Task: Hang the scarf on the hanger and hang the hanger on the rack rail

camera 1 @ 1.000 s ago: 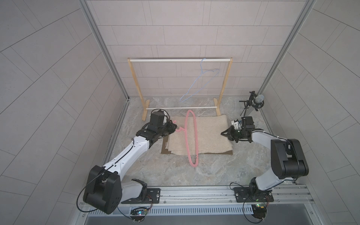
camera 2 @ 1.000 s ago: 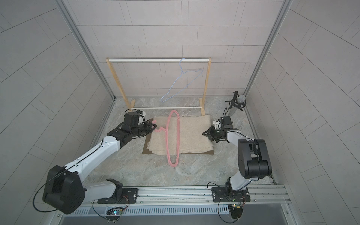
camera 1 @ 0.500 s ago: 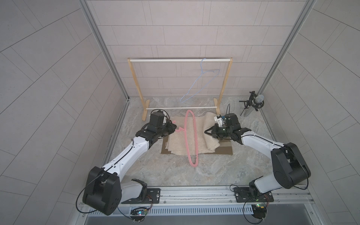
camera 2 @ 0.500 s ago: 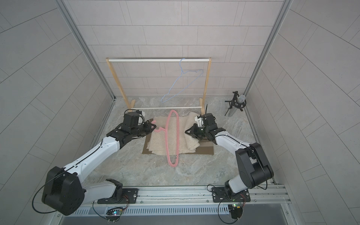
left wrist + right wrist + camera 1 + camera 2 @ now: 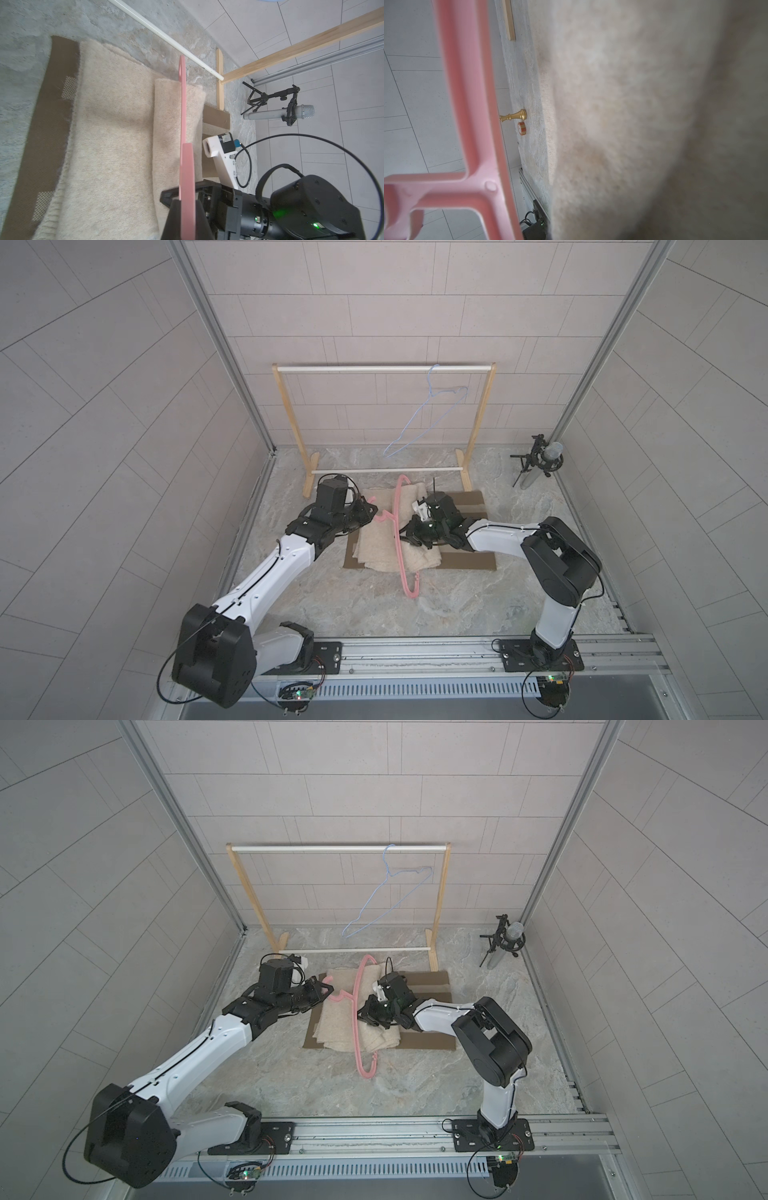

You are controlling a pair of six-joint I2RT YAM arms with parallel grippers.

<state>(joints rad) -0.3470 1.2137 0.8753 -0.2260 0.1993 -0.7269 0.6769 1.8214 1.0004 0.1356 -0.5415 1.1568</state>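
Double grip here!
Left jaws clamp the pink plastic hanger (image 5: 183, 116); right jaws pinch the cream woolly scarf (image 5: 376, 547) beside it.

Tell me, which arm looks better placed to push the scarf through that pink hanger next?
Probably the right. The right jaws are shut on a folded-over edge of the scarf right beside the pink hanger, while the left jaws are occupied holding that hanger by its hook end.
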